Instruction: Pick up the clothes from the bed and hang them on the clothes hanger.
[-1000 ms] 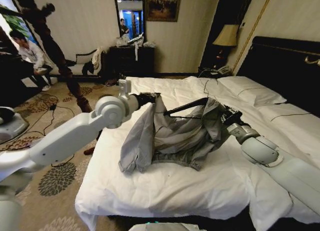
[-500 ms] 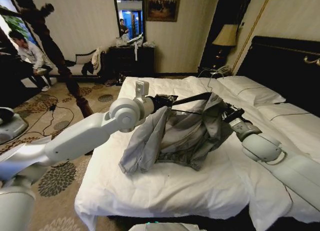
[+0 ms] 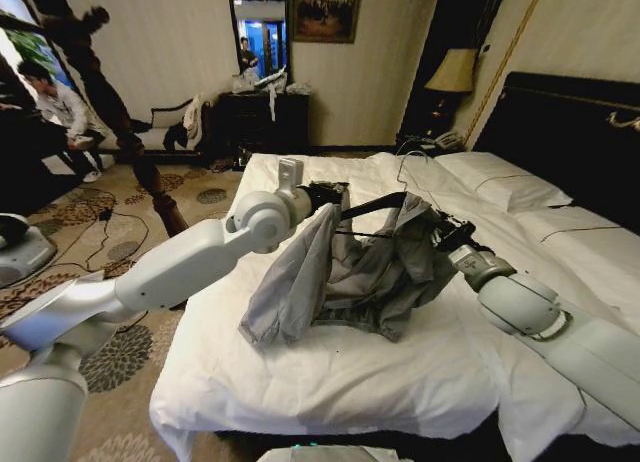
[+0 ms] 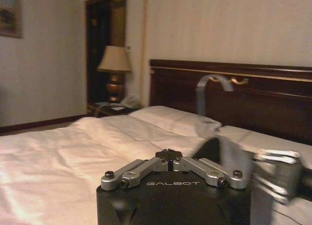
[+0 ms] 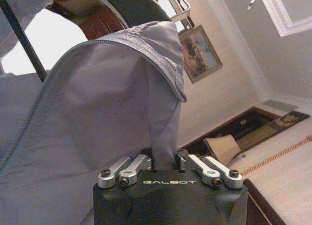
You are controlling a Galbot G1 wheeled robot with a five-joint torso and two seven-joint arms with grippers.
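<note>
Left tool (image 3: 322, 194) shifted, clamped on clothes, right tool (image 3: 440, 234) clamped on clothes (image 3: 365, 272)

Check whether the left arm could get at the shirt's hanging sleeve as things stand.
Probably not freely: the left pincer appears shut on the grey shirt. The right pincer pinches fabric.

Left arm stretched long from the shoulder, elbow raised, wrist levelled, and the black-bodied left gripper (image 3: 322, 195) with silver finger links is clamped right down. Right arm comes in low from the other side, forearm angled upward, its matching black right gripper (image 3: 441, 234) pinched tight on grey fabric.
</note>
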